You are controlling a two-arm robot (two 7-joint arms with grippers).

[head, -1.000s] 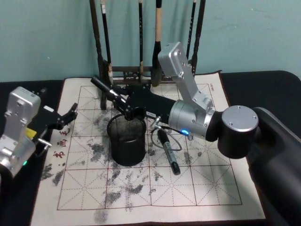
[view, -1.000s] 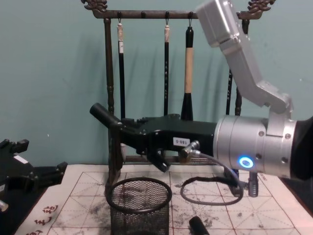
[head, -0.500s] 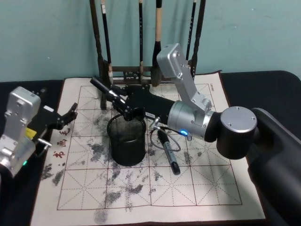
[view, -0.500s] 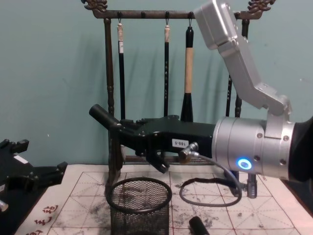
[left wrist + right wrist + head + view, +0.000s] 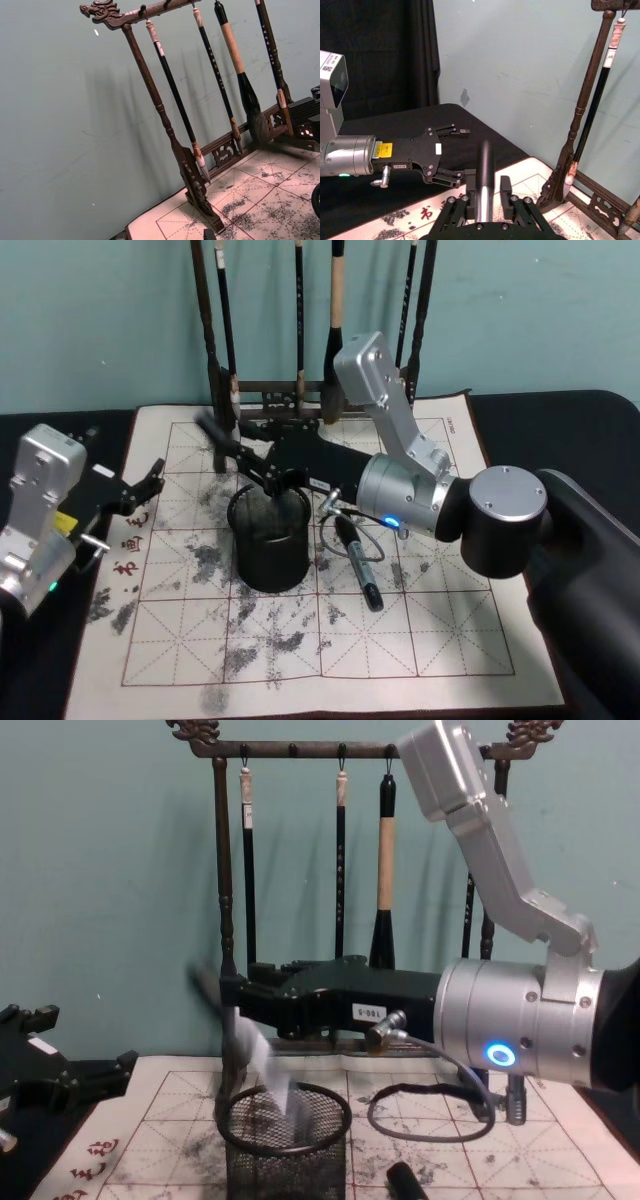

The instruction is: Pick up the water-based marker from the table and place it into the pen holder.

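The black marker (image 5: 222,437) (image 5: 485,170) lies between the fingers of my right gripper (image 5: 265,475) (image 5: 487,187), with small gaps on both sides. The jaws stand open. In the chest view the marker (image 5: 250,1040) is a blurred streak slanting from the gripper (image 5: 235,995) down into the mouth of the pen holder (image 5: 285,1140). That black mesh cup (image 5: 270,540) stands on the mat just under the gripper. My left gripper (image 5: 140,490) (image 5: 445,150) stays open at the mat's left edge.
A second black marker (image 5: 358,565) (image 5: 405,1180) lies on the ink-stained gridded mat (image 5: 300,640), right of the holder, beside a looped cable (image 5: 430,1110). The tall wooden brush rack (image 5: 300,390) (image 5: 175,145) with hanging brushes stands close behind the holder.
My right gripper has opened over the holder. The marker, held steady before, now blurs as it tips and drops toward the cup. The left arm has not moved.
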